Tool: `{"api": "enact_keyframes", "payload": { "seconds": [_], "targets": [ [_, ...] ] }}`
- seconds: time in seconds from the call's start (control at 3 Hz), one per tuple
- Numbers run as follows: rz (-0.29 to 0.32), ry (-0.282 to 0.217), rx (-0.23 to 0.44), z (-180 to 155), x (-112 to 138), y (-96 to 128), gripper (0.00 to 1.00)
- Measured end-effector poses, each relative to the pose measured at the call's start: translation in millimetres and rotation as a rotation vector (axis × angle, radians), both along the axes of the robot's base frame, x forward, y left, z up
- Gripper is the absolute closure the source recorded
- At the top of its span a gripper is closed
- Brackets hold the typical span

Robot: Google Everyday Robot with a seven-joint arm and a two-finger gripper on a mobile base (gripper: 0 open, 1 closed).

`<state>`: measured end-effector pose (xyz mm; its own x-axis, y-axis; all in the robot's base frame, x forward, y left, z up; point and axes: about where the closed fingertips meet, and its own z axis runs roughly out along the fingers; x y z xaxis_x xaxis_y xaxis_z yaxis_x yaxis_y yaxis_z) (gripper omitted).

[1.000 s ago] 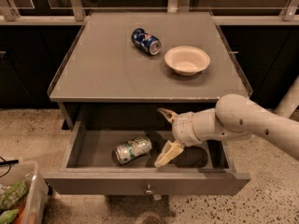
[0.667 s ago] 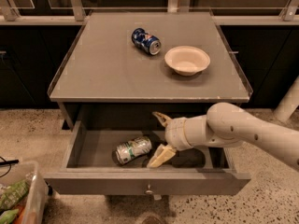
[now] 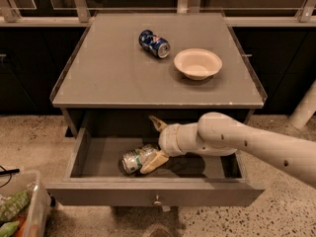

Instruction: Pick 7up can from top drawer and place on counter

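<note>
Reaching from the right into the pulled-out top drawer (image 3: 148,194) with a cream arm (image 3: 247,142). Holding the hand (image 3: 146,144) spread wide and gripping nothing, with one finger (image 3: 157,124) raised toward the drawer's back and the other (image 3: 154,162) low at the right end of the 7up can (image 3: 134,160). Cannot tell whether that lower finger touches the can or sits just in front of it. Lying on its side on the drawer floor, left of centre, shiny end toward the front left: the 7up can. Centred on the drawer's front panel, a small metal knob (image 3: 157,200). Up on the counter (image 3: 108,73), toward the back, a blue soda can (image 3: 154,43) on its side, with a cream bowl (image 3: 197,63) near it on the right. At lower left on the speckled floor, a clear bin (image 3: 34,209) with green packets.
</note>
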<state>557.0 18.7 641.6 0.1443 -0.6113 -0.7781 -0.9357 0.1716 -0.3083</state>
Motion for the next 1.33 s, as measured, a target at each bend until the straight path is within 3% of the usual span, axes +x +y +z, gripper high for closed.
{"api": "enact_keyframes", "payload": {
  "seconds": [0.33, 0.67, 1.33],
  "targets": [
    [-0.012, -0.050, -0.018, 2.1, 10.3, 11.0, 0.00],
    [-0.017, -0.054, -0.020, 2.2, 11.6, 11.6, 0.00],
    [0.155, -0.031, -0.084, -21.8, -6.3, 33.1, 0.00]
  ]
}}
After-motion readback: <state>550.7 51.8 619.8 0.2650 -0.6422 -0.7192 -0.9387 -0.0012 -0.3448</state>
